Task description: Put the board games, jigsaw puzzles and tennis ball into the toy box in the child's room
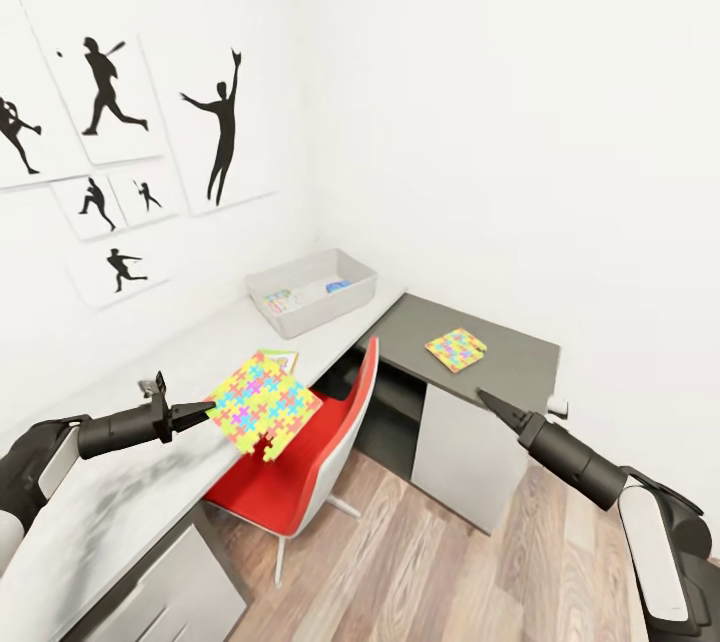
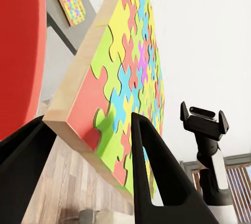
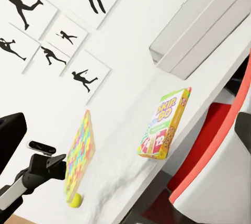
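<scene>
Toy box [image 1: 305, 307] with small items inside; jigsaw puzzle [image 1: 262, 402] in left claw [image 1: 205, 410].

Head cam: high up, looks fwd & down over both arms at the corner of the long pale grey-white tabletop [image 1: 150, 462]. Left wrist cam: v. close, looks along the black left tool [image 2: 91, 145] at the bright multicolour flat jigsaw slab [image 2: 128, 72] it grips. Right wrist cam: farther off, faces back across the tabletop [image 3: 157, 114]; shares w/ head cam that slab [image 3: 79, 153], the light grey open-topped bin [image 3: 204, 30] & the black-silhouette wall prints [image 3: 63, 35]
</scene>
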